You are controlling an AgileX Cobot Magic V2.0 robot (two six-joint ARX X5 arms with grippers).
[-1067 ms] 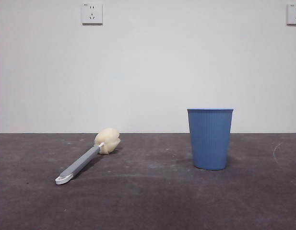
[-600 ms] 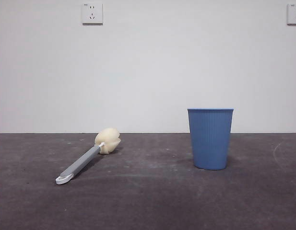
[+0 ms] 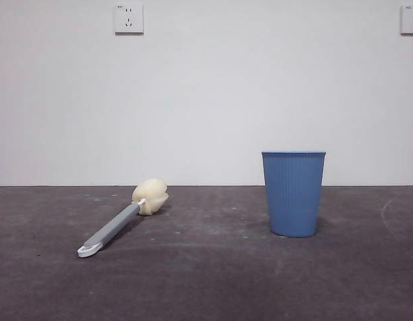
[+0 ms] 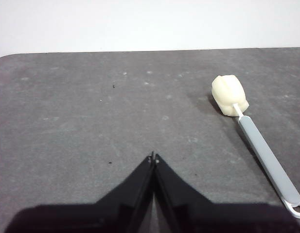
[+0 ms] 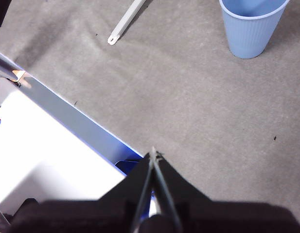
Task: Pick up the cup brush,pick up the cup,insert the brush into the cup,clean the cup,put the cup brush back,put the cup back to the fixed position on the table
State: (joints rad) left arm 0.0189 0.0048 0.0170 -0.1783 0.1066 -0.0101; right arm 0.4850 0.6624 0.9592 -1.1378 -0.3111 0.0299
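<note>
The cup brush (image 3: 119,223) lies flat on the table (image 3: 206,281) at the left, its cream sponge head toward the back and its white loop toward the front. The blue ribbed cup (image 3: 293,192) stands upright at the right, empty. In the left wrist view the brush (image 4: 256,145) lies apart from my left gripper (image 4: 153,156), which is shut and empty above the table. In the right wrist view my right gripper (image 5: 153,153) is shut and empty near the table's edge, well away from the cup (image 5: 251,26). The brush's handle end (image 5: 123,24) shows there too.
A white wall with two sockets (image 3: 128,19) stands behind the table. The table's metal edge (image 5: 67,114) and a white floor area show in the right wrist view. No arm shows in the front view.
</note>
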